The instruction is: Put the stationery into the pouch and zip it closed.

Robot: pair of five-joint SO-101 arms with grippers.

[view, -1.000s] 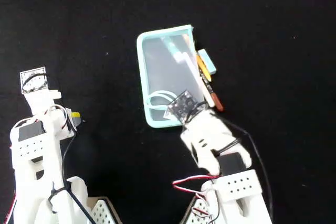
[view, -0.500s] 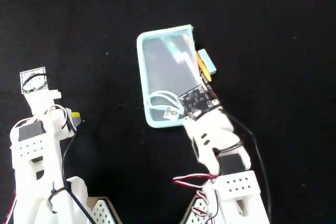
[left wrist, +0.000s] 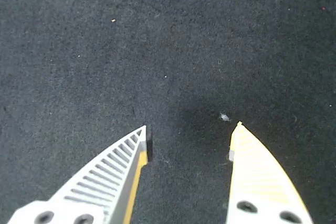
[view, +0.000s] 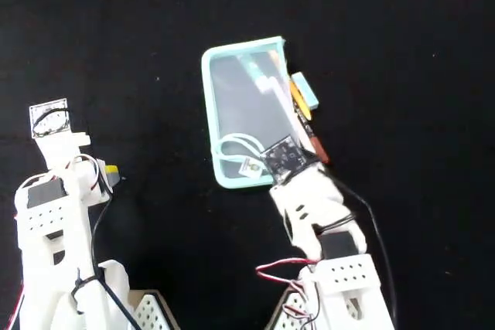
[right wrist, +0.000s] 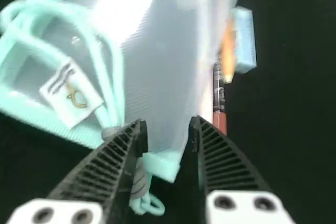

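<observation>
My right fingers have edged back toward the pouch's near corner since 0.5 s ago. They are narrowly parted astride its edge, gripping nothing. The pouch lies unmoved in the middle of the bench, with 2 pens and 1 blue eraser just beside it. My left fingers stay spread, holding nothing.

Both arms are white plastic: the left arm carries a square black-and-white marker and a small yellow piece, with red and black cables along it, the right arm a black square plate and red, white and black wires at its base. The left hand has one white ribbed finger edged yellow and one yellow finger; the right hand has black ribbed fingers on white mounts with round holes
</observation>
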